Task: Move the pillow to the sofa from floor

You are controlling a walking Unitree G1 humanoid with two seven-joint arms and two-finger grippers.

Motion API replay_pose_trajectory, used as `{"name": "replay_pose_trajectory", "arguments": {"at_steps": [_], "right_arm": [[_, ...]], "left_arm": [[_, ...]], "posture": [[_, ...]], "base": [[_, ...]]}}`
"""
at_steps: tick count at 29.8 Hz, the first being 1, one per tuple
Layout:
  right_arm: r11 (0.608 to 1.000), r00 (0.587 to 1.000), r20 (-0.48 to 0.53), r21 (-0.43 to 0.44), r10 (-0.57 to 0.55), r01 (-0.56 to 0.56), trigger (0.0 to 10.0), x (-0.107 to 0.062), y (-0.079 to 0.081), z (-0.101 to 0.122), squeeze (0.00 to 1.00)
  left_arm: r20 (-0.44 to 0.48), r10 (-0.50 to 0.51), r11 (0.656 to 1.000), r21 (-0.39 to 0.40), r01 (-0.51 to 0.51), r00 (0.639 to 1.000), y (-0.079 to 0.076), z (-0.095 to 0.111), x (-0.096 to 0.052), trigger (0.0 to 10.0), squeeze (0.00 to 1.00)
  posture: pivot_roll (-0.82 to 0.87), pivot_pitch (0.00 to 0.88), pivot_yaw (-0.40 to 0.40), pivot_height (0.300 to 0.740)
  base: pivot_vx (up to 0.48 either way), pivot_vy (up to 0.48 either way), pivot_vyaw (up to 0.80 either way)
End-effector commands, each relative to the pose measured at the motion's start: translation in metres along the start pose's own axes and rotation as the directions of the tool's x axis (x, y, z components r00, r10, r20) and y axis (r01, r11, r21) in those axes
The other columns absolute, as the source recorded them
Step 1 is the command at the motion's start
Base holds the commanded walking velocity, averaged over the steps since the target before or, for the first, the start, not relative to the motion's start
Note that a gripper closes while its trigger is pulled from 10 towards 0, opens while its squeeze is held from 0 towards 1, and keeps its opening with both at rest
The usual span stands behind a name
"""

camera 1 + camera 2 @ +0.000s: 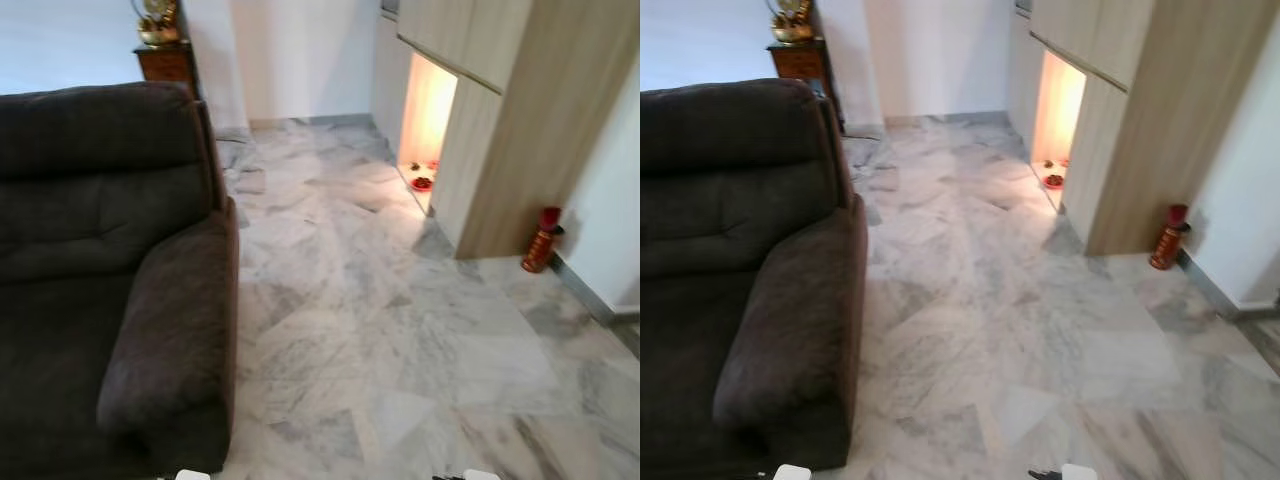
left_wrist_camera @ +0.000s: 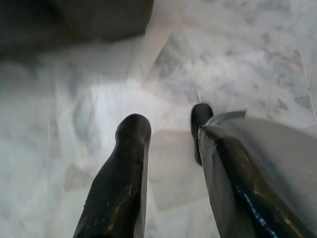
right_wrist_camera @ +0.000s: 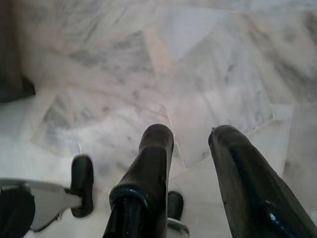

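Sofa (image 1: 110, 280) at 9 o'clock; cabinet (image 1: 500, 120) at 2 o'clock, lit niche (image 1: 428, 120) holding red bowl (image 1: 422, 183); left gripper (image 2: 166, 134) and right gripper (image 3: 190, 144) spread over marble floor (image 1: 400, 330)

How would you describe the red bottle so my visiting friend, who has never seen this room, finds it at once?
Start at the tall wooden cabinet with the glowing niche, on the right of the marble floor. At the foot of its far right side, against the white wall, stands the red bottle. It is the one upright red thing on the floor; the small red dish lies inside the niche.

both end effectors, left (image 2: 171, 129) and right (image 3: 190, 136), hang down, fingers parted.
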State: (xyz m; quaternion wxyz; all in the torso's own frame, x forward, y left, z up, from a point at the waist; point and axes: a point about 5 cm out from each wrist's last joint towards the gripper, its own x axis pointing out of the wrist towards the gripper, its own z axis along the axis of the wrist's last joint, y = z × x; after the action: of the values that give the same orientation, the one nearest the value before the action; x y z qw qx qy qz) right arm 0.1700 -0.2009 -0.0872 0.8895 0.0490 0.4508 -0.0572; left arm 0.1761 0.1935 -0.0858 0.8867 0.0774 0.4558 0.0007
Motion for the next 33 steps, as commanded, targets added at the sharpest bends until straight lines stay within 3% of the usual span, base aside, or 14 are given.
{"name": "replay_pose_trajectory", "arguments": {"at_steps": [1, 15, 23, 33], "right_arm": [[0.981, 0.990, -0.037, -0.132, 0.138, -0.142, 10.0, 0.005, 0.026, 0.013, 0.00], [0.985, 0.989, -0.030, -0.092, 0.146, -0.148, 10.0, 0.005, 0.026, 0.013, 0.00], [0.991, 0.991, -0.006, 0.002, 0.134, -0.134, 10.0, 0.004, 0.016, 0.013, 0.00], [0.991, 0.991, 0.006, -0.004, 0.134, -0.134, 10.0, 0.005, 0.018, 0.016, 0.00]], "left_arm": [[-0.027, 0.031, 0.969, -0.244, -0.037, 0.999, 0.017, -0.009, -0.003, 10.0, 0.00], [-0.033, 0.040, 0.966, -0.255, -0.047, 0.999, 0.016, -0.010, -0.003, 10.0, 0.00], [-0.038, 0.053, 0.965, -0.254, -0.061, 0.998, 0.018, -0.012, -0.003, 10.0, 0.00], [-0.042, 0.054, 0.968, -0.243, -0.062, 0.998, 0.020, -0.012, -0.003, 10.0, 0.00]], "posture": [[0.09, 0.067, 0.009, 0.740], [0.09, 0.075, 0.006, 0.740], [0.09, 0.095, 0.008, 0.740], [0.09, 0.098, 0.011, 0.740]], "base": [[0.000, 0.000, 0.80], [0.000, 0.000, 0.80], [0.000, 0.000, 0.00], [0.000, 0.000, 0.00]]}}
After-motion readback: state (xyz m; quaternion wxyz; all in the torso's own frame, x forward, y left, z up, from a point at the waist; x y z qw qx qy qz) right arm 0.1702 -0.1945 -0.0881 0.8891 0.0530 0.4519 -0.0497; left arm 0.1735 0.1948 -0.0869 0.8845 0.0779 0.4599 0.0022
